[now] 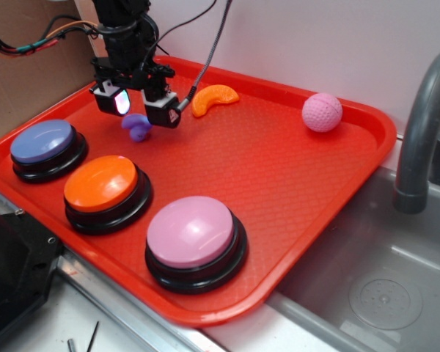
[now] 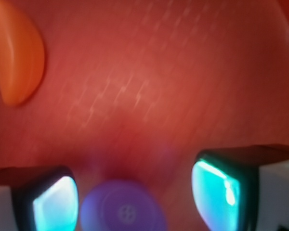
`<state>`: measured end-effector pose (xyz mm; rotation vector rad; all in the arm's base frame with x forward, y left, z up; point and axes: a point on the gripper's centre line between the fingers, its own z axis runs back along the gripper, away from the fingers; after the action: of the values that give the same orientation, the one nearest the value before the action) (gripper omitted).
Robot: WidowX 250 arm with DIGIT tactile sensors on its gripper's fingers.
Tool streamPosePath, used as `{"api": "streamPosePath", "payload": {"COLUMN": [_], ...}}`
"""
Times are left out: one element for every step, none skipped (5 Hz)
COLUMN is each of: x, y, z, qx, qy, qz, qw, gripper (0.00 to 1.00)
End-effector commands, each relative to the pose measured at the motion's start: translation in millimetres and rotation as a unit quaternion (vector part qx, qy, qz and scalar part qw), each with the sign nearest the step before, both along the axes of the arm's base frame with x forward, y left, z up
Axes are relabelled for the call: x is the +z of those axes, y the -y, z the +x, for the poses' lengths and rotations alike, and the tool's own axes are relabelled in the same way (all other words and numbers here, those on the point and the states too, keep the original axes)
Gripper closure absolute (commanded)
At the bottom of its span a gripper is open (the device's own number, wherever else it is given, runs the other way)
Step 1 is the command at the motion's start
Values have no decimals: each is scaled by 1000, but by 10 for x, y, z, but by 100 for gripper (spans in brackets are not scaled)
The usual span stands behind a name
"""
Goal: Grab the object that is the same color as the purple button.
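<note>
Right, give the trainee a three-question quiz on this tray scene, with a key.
1. True or false: the jaws of the gripper are closed on the purple toy.
2. Which button sits nearest the purple toy: A the purple button, B the orange button, C the pink button?
3. Name the round object near the far right corner of the tray.

Key: 1 false, the jaws stand open either side of it; 2 A; 3 the pink ball.

The purple toy piece (image 2: 123, 206) sits low between the two glowing fingertips (image 2: 55, 203) of the gripper (image 2: 135, 197), whose jaws stand apart, nearer the left one. Up and left of the toy lies the orange wedge (image 2: 19, 60) on the red tray (image 2: 159, 86).
</note>
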<state>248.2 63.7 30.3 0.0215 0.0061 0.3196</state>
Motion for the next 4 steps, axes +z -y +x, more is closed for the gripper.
{"api": "streamPosePath", "payload": {"x": [57, 33, 8, 22], "y": [16, 24, 61, 48], "z": [4, -29, -51, -51], "qx": [-8, -9, -9, -1], "qy": [16, 5, 1, -4], "qz": [23, 18, 20, 20], "qw": [1000, 1000, 1000, 1000], "gripper": [0, 0, 100, 100]}}
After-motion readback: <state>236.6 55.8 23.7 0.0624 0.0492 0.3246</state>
